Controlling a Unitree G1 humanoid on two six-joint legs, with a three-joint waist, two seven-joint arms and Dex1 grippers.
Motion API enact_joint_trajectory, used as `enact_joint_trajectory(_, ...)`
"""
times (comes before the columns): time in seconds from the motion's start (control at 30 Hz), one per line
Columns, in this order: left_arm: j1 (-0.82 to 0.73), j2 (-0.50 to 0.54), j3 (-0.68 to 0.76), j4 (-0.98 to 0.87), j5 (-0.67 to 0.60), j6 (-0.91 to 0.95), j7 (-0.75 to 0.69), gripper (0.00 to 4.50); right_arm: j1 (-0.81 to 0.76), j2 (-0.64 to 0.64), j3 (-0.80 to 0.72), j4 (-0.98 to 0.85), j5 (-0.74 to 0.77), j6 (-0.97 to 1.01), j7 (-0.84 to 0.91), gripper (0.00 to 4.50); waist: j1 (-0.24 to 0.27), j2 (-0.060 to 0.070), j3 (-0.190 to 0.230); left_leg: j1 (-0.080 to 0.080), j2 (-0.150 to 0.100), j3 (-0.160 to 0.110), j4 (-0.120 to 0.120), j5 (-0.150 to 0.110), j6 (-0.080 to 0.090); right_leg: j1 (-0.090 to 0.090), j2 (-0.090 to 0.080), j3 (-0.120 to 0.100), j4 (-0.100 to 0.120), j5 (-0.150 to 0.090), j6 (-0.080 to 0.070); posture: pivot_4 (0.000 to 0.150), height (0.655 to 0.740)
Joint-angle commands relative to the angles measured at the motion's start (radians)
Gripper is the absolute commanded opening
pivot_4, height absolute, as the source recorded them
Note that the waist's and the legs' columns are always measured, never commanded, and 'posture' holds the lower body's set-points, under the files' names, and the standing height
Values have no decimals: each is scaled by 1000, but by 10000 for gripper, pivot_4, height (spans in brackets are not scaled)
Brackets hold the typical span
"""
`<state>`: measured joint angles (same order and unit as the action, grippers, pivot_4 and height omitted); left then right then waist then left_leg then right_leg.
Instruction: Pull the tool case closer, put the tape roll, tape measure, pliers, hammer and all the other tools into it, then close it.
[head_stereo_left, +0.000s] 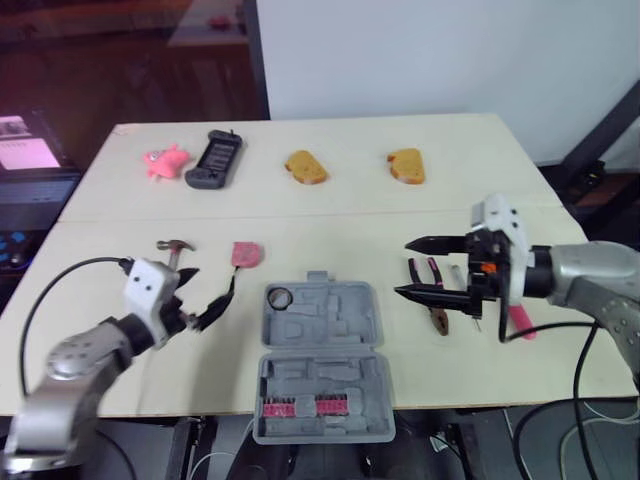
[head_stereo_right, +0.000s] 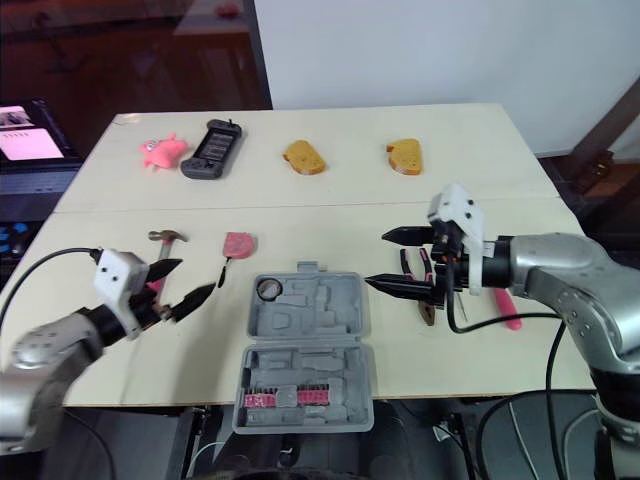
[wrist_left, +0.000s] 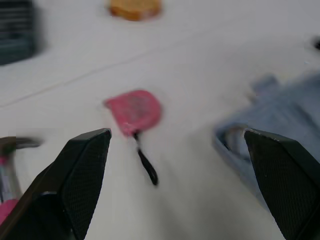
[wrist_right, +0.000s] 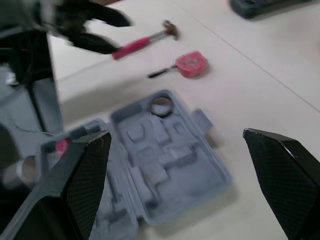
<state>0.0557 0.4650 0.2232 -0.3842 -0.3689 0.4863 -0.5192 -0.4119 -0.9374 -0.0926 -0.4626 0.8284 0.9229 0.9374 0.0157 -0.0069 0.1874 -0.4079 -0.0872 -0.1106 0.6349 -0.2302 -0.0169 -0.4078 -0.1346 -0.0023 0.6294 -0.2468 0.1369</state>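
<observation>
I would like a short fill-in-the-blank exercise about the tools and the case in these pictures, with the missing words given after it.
1. The grey tool case lies with its lid ___.
2. The tape roll already sits inside the ___.
3. The pliers lie outside it, on the robot's ___ side.
4. The colour of the tape measure is ___.

Missing words: open; case; right; pink.
</observation>
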Motion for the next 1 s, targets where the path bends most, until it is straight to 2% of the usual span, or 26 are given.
enact_joint_trajectory(0.03, -51, -83, -74, 78, 146, -75, 173, 44524, -76, -4, 29, -22, 38, 53, 4, 45000, 5, -2, 0, -1, 0, -1, 1, 0, 0, 0, 0, -1, 0, 0, 0, 1500, 7400)
enact_joint_trajectory(0.13, -84, -150, -112, 161, 201, -123, 239, 44524, -122, -5, 41, -21, 43, 71, 8, 45000, 12, -3, 0, -1, -1, -1, 2, 0, 0, 0, 0, -1, 0, 0, 0, 1500, 7400)
enact_joint_trajectory(0.3, -144, -201, -145, 296, 258, -201, 288, 44524, -152, -3, 46, -26, 36, 81, 7, 45000, 23, -3, 0, -1, 0, 0, 2, 0, 0, -1, 0, -1, 0, 0, 0, 1500, 7400)
enact_joint_trajectory(0.87, -311, -306, -166, 655, 291, -339, 324, 44524, -121, -27, 18, -57, 26, 86, -10, 45000, 24, -3, 0, -2, -1, 0, 3, 0, 0, 0, 0, -1, 0, 1, 1, 1500, 7400)
enact_joint_trajectory(0.97, -309, -313, -160, 665, 290, -338, 338, 36178, -118, -32, 20, -60, 26, 86, -7, 45000, 24, -3, 0, -2, -1, 0, 3, 0, 0, 0, 0, -1, 0, 1, 1, 1500, 7400)
enact_joint_trajectory(1.0, -305, -313, -159, 661, 290, -337, 338, 31442, -117, -34, 20, -61, 26, 86, -7, 45000, 24, -3, 0, -2, -1, 0, 3, 0, 0, 0, 0, -1, 0, 1, 1, 1500, 7400)
